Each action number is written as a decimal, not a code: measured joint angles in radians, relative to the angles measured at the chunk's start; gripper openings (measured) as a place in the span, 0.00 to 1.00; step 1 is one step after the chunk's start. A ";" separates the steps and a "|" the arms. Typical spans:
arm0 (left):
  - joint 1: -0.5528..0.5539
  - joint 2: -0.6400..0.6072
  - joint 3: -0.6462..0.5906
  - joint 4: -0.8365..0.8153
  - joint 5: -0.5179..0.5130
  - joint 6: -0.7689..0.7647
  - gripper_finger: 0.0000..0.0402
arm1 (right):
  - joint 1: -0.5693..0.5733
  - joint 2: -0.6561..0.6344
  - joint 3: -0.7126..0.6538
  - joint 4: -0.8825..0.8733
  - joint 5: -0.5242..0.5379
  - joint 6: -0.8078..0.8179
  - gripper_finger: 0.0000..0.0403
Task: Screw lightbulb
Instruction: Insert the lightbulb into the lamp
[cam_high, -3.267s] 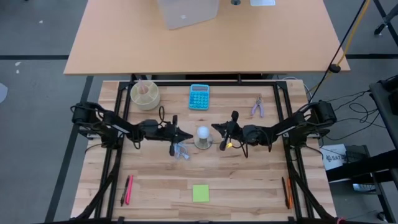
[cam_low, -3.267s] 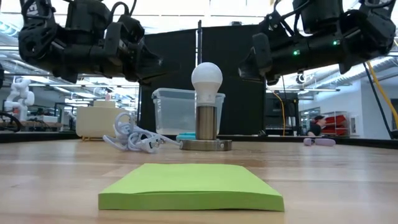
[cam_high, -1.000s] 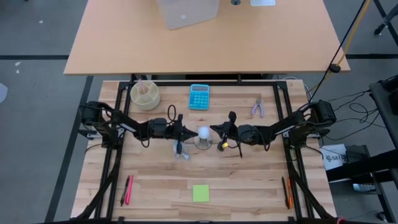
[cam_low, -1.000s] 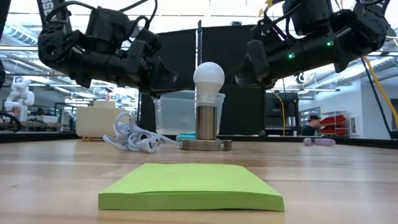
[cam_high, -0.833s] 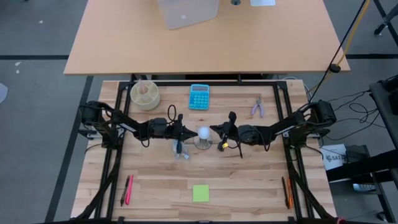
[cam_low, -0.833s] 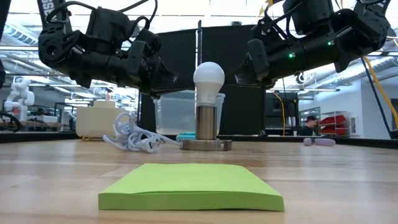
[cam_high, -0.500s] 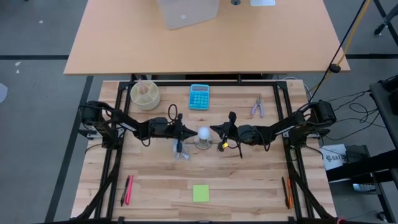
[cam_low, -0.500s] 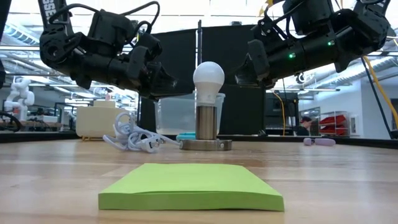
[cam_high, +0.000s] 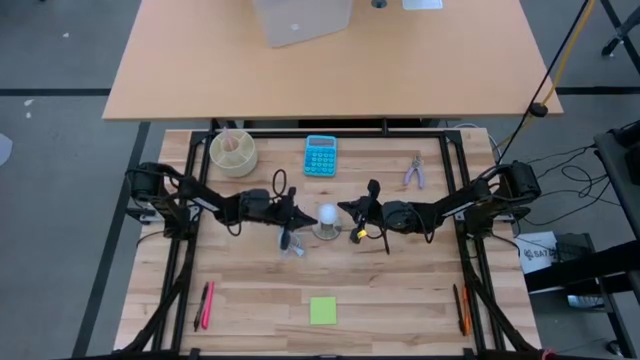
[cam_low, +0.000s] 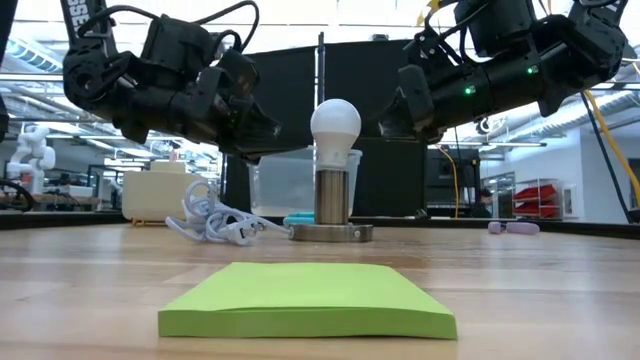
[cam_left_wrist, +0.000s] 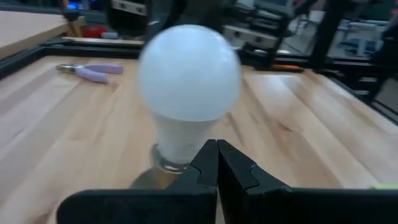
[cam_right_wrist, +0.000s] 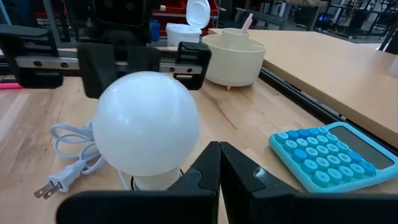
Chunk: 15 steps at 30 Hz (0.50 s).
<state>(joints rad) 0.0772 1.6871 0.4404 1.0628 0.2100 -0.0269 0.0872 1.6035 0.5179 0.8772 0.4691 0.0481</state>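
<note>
While both pressed-together claws (cam_high: 301, 214) (cam_high: 344, 208) flank the lightbulb (cam_high: 326, 213), a cord (cam_high: 290, 243) lies beside

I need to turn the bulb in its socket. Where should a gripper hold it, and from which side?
Grip the lightbulb across its round globe, coming in level from a side: it stands upright in the socket, so only the globe and neck are exposed. The left gripper and right gripper flank it, fingers shut.

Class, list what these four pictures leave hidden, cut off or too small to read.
- Lightbulb screw base: inside the socket, low view.
- Calculator key labels: too small, high view; its corner is cut off in the right wrist view.
- Power cord: partly behind the bulb, right wrist view.
- Pliers: blurred, left wrist view.
</note>
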 joint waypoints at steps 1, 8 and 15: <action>-0.004 0.000 0.000 0.001 0.010 0.003 0.00 | 0.000 0.000 0.000 0.000 -0.001 0.000 0.00; -0.014 -0.001 0.000 0.060 0.044 0.029 0.00 | 0.000 0.000 0.000 0.000 -0.004 -0.008 0.00; 0.005 -0.001 0.000 0.099 0.040 0.019 0.00 | 0.000 0.000 0.000 0.000 -0.004 -0.014 0.00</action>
<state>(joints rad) 0.0820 1.6863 0.4404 1.1622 0.2504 -0.0078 0.0872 1.6035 0.5179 0.8776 0.4652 0.0337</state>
